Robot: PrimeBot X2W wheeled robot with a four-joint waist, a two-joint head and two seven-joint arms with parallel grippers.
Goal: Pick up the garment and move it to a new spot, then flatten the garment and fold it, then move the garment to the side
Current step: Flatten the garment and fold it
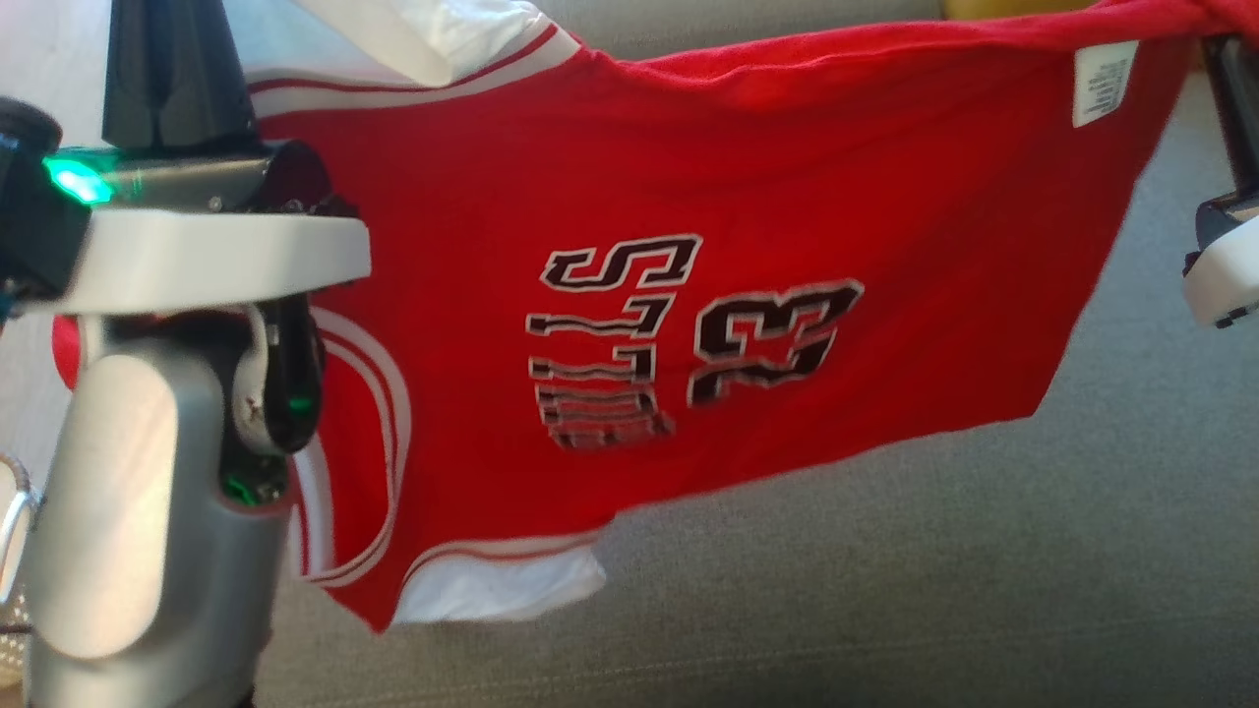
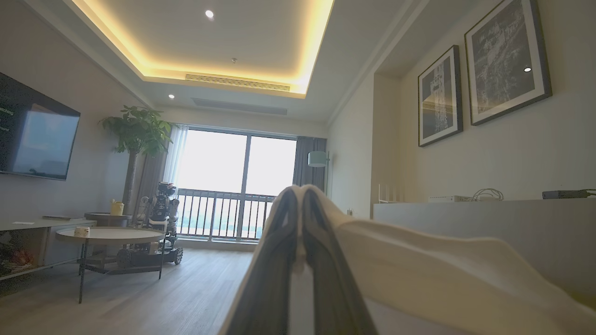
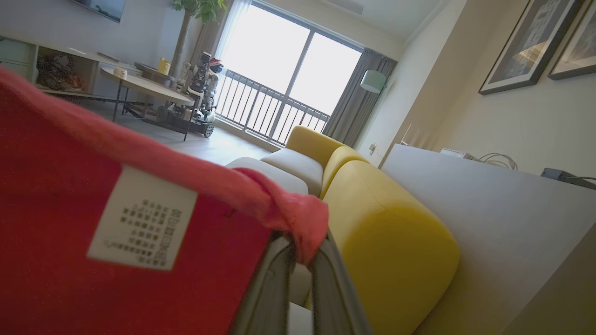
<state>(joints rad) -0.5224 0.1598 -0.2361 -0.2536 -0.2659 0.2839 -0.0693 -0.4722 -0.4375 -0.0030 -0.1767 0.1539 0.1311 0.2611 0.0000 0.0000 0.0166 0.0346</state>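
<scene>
The jersey (image 1: pixel 689 177) hung in the air, stretched sideways between the two arms above the grey sofa (image 1: pixel 885 590), with its black-and-white lettering towards the head camera. The left fingers (image 2: pixel 292 204) were pressed together on its white trim, and the cloth draped off to one side in the left wrist view. The right fingers (image 3: pixel 283 257) were clamped tight on a bunched red corner, near the white label (image 3: pixel 142 218). A yellow cushion (image 3: pixel 386 232) lay beyond them.
</scene>
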